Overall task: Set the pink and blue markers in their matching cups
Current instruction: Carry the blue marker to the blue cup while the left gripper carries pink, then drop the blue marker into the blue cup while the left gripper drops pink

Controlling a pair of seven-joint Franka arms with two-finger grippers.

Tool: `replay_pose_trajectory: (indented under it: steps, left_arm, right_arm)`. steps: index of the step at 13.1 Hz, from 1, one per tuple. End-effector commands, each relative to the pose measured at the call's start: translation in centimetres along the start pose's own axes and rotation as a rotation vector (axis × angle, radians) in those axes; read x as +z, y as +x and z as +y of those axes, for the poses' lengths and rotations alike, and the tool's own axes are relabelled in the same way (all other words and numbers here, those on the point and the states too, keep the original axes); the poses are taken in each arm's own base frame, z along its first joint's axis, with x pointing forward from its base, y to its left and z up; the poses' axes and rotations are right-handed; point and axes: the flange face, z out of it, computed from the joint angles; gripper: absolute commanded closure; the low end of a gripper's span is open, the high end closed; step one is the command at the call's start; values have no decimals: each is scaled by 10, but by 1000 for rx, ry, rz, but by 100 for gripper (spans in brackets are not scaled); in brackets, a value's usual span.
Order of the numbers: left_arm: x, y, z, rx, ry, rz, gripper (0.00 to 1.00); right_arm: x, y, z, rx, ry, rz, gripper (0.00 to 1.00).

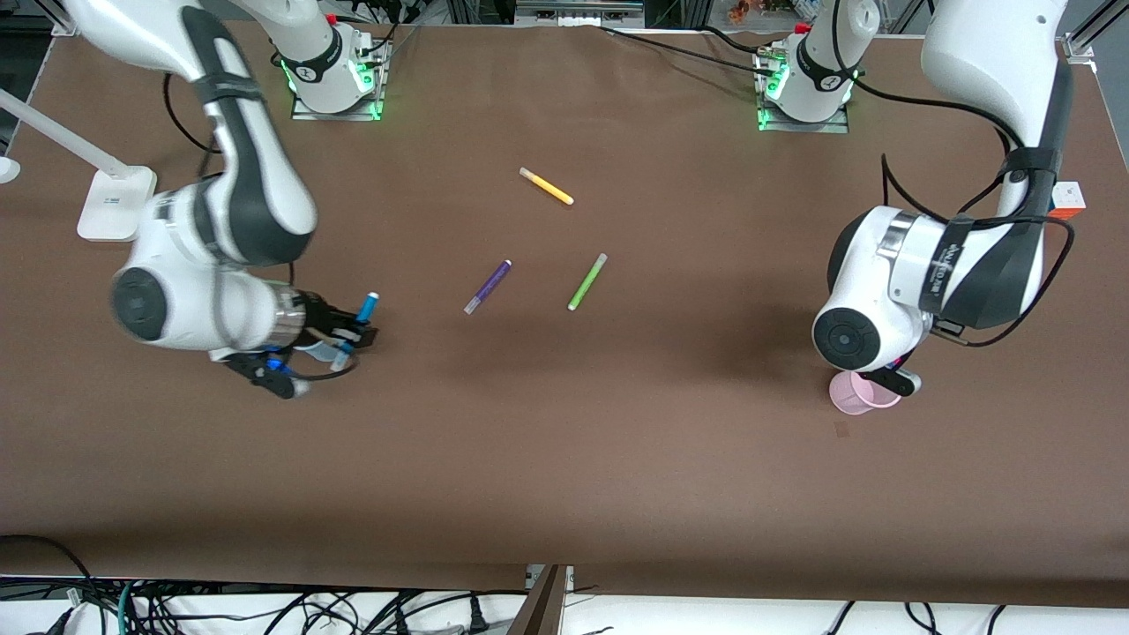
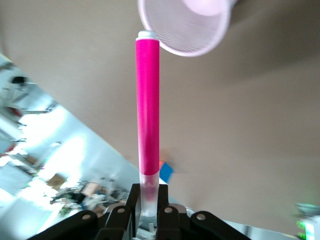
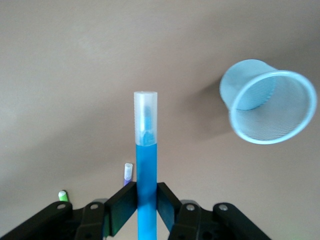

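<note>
My left gripper (image 1: 891, 375) hangs over the pale pink cup (image 1: 854, 394) near the left arm's end of the table. In the left wrist view it (image 2: 149, 200) is shut on the capped end of the pink marker (image 2: 148, 110), whose other end points at the pink cup's rim (image 2: 185, 25). My right gripper (image 1: 348, 331) is shut on the blue marker (image 1: 367, 306) over the pale blue cup (image 1: 328, 354), which it mostly hides. In the right wrist view the gripper (image 3: 146, 205) holds the blue marker (image 3: 146, 170) cap outward, beside the blue cup (image 3: 270, 102).
A purple pen (image 1: 488, 287) and a lime-green pen (image 1: 587, 281) lie mid-table, with a yellow pen (image 1: 547, 186) farther from the front camera. A white lamp base (image 1: 115, 205) stands at the right arm's end. A small box (image 1: 1067, 199) sits at the left arm's end.
</note>
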Motion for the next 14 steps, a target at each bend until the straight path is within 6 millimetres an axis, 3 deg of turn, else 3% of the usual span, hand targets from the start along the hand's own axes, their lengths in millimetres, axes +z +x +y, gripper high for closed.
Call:
replay_pose_trajectory:
  steps: [1,5,7,8,9,10,11,14]
  left_arm:
    - [15,30,7,109,115,-26,94]
    - [34,61,19,166,194,-25,94]
    - [36,65,23,176,197,-21,92]
    - [38,66,24,179,196,-24,85]
    - [37,68,28,184,200,-23,57]
    - [34,68,30,172,205,-19,12]
    - [33,68,30,170,206,-18,0]
    - [21,67,38,175,222,-10,0]
  right_arm:
    - [-10,14,22,45,60,-61,100]
    - [-6,48,78,107,132,-181,100]
    - [10,68,108,138,228,-297,100]
    - [17,73,119,143,263,-345,100]
    - [25,78,129,147,289,-383,100]
    - [30,83,138,152,313,-412,100]
    - [39,89,148,155,350,-452,100]
    - [51,95,168,143,437,-550,100]
